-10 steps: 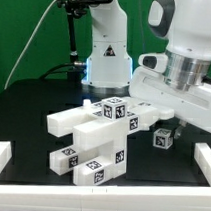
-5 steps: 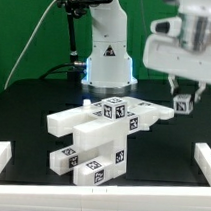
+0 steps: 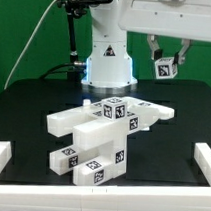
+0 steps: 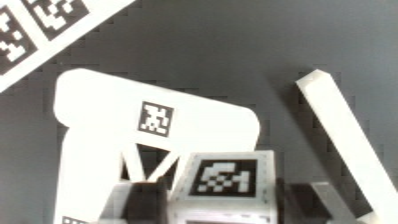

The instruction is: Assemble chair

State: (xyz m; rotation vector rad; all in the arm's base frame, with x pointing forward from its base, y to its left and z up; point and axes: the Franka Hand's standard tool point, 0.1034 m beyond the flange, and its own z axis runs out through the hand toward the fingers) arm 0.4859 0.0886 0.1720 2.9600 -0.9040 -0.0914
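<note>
The partly joined white chair (image 3: 97, 133), chunky blocks and slabs with black-and-white tags, lies on the black table at the centre of the exterior view. My gripper (image 3: 166, 65) is high above it toward the exterior view's right, shut on a small white tagged cube (image 3: 166, 67). In the wrist view the cube (image 4: 226, 178) sits between my fingers (image 4: 146, 202), and far below it lies a white tagged slab of the chair (image 4: 151, 115).
A white border rail (image 3: 11, 152) edges the table at the exterior view's left, front and right (image 3: 203, 156). The robot's white base (image 3: 106, 53) stands behind the chair. A narrow white bar (image 4: 329, 120) and the marker board (image 4: 45, 30) show in the wrist view.
My gripper has risen from table level beside the chair to well above it, carrying the small cube up and slightly toward the exterior view's left.
</note>
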